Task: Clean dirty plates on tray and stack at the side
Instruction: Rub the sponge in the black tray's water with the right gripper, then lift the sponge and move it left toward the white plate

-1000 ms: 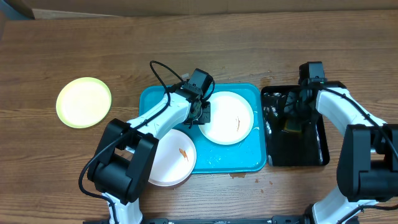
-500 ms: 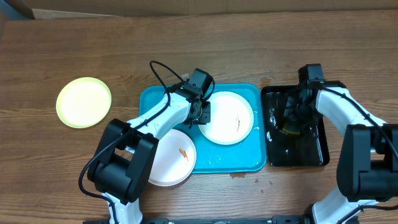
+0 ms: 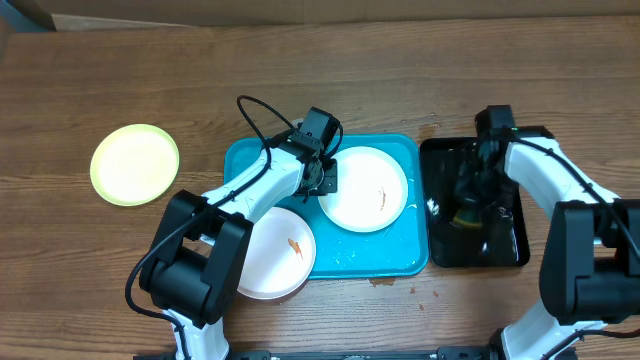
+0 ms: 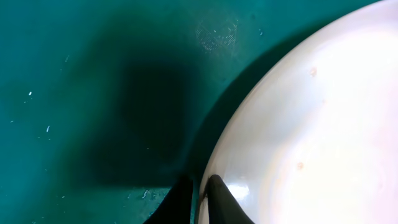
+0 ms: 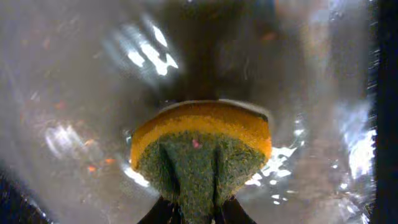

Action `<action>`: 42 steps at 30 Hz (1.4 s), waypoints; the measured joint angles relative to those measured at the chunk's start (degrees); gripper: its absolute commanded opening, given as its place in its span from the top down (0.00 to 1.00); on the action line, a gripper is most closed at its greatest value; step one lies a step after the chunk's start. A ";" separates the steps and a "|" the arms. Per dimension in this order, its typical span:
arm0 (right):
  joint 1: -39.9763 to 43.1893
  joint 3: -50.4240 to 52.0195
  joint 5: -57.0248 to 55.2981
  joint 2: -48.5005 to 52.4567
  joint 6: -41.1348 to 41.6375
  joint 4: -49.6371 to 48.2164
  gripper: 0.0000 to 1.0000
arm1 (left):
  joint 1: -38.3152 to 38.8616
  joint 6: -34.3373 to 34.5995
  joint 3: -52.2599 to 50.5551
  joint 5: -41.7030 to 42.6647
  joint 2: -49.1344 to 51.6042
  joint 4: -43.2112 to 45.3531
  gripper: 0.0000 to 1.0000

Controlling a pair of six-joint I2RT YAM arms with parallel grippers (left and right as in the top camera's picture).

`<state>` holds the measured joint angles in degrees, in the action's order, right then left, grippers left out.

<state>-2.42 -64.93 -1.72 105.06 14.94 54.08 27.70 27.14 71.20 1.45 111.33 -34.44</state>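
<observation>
Overhead, the right hand has closed on the sponge in the black tray, while the left hand sits at the rim of the white plate on the tray. The left wrist view shows its fingers pinching that rim. The right wrist view shows the sponge clamped between the fingers, so scrubbing looks ready to begin.

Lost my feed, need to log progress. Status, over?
Left gripper pinching rim of round white plate on turquoise rectangular plastic tray. Right gripper clamped on yellow-and-green sponge at glossy black tray. No obstruction seen.
</observation>
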 measured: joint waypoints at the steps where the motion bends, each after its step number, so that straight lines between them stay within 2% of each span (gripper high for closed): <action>1: -0.74 0.00 -0.22 0.00 -0.02 0.26 0.87 | 0.00 0.00 0.00 0.00 0.00 0.00 0.94; 8: -6.36 0.00 -3.10 0.00 0.00 1.62 0.84 | 0.00 0.00 0.02 0.72 -0.11 -1.20 0.96; 11: -6.93 0.00 -3.63 0.00 -0.07 1.62 0.78 | -0.04 0.09 0.04 1.29 -0.22 -2.43 0.80; 13: -6.97 0.00 -4.42 0.00 0.09 1.55 0.71 | -0.04 0.11 -0.02 1.33 -0.20 -3.04 0.78; 15: -6.95 0.00 -5.25 0.00 -0.04 1.60 0.70 | -0.04 0.24 -0.11 1.31 -0.20 -2.84 0.79; 17: -6.95 0.00 -5.90 0.00 -0.17 1.57 0.69 | -0.07 0.31 -0.11 1.29 -0.20 -2.38 0.87; 19: -6.95 0.00 -6.21 0.00 -0.15 1.51 0.69 | -0.20 0.31 -0.09 1.31 -0.20 -2.38 0.89; 23: -6.95 -0.13 -6.38 0.00 -0.17 2.01 0.67 | -0.42 0.37 0.02 1.33 -0.20 -3.08 0.86; 28: -6.95 -0.66 -6.67 0.00 -0.26 2.08 0.56 | -0.44 0.37 0.09 1.33 -0.20 -3.67 0.85; 31: -6.95 -0.66 -6.75 0.00 -0.20 2.08 0.56 | -0.44 0.35 0.31 1.33 -0.20 -4.31 0.84; 38: -6.95 -0.70 -6.82 0.00 -0.07 2.95 0.69 | -0.44 0.37 2.71 1.31 -0.20 -7.21 0.85; 39: -6.95 -0.72 -6.80 0.00 -0.09 3.10 0.75 | -0.44 0.37 2.95 1.31 -0.20 -7.34 0.87; 41: -6.95 -0.70 -6.84 0.00 -0.04 3.04 0.94 | -0.44 0.35 3.15 1.29 -0.20 -7.39 0.89; 42: -6.95 -0.72 -6.84 0.00 0.02 2.89 0.96 | -0.44 0.35 3.15 1.31 -0.20 -7.43 0.90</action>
<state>-9.37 -65.65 -8.56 105.06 14.96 56.97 27.27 27.49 74.35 2.76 111.13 -41.87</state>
